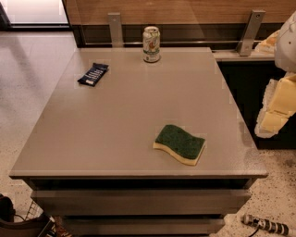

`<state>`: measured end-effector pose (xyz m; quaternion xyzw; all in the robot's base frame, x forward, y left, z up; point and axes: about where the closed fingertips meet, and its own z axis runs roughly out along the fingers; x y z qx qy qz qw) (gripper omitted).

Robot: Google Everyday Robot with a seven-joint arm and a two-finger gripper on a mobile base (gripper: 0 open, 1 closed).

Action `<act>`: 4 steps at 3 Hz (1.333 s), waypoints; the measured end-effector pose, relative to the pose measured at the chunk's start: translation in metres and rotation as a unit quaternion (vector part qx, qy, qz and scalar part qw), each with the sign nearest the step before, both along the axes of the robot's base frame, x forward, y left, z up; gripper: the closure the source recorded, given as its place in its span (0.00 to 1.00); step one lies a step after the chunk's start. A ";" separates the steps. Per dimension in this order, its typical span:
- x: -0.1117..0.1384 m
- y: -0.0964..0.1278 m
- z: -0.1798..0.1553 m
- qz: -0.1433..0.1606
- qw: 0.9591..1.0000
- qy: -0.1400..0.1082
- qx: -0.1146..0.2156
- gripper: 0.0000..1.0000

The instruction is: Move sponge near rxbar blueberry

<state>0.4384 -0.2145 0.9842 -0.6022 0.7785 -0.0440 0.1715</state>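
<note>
Closest in, at the bottom left corner, a dark object (pixel 11 221) is cut off by the frame and too dim to identify. At the bottom right a striped black-and-white item (pixel 267 225) lies on the speckled floor (pixel 282 185), its nature hard to make out. The desk (pixel 129 115) has a grey top, with two drawer-like fronts below its near edge, the lower one partly out of frame.

The sponge (pixel 179 144) lies flat on the near right part of the desk, close to the front edge. Its dark green scouring face is up, and pale yellow foam shows along its wavy near and right sides. Nothing touches it.

The arm enters from the right edge of the frame as pale yellow and white blocks, mostly cut off. The hand (pixel 272 121) hangs at its lower end, off the desk's right side, over the dark gap beside it and well apart from the sponge. I cannot tell whether the hand is spread or pressed together, and it holds nothing that can be seen.

Farther back on the left, the rxbar blueberry (pixel 93 74) lies flat near the desk's left edge, dark navy with white lettering too small to read. It is well apart from the sponge, diagonally across the desk. A white-and-green can (pixel 151 44) stands upright at the far edge, in front of a wood-panelled wall (pixel 185 10) with two metal brackets (pixel 249 32).
</note>
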 end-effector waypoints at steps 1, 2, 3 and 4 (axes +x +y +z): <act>0.000 0.000 0.000 0.000 1.000 0.000 0.000 0.00; -0.002 0.013 -0.012 0.006 0.999 -0.015 0.036 0.00; -0.032 0.036 -0.094 0.025 0.990 -0.012 0.141 0.00; -0.022 0.062 -0.152 0.016 0.957 -0.074 0.282 0.00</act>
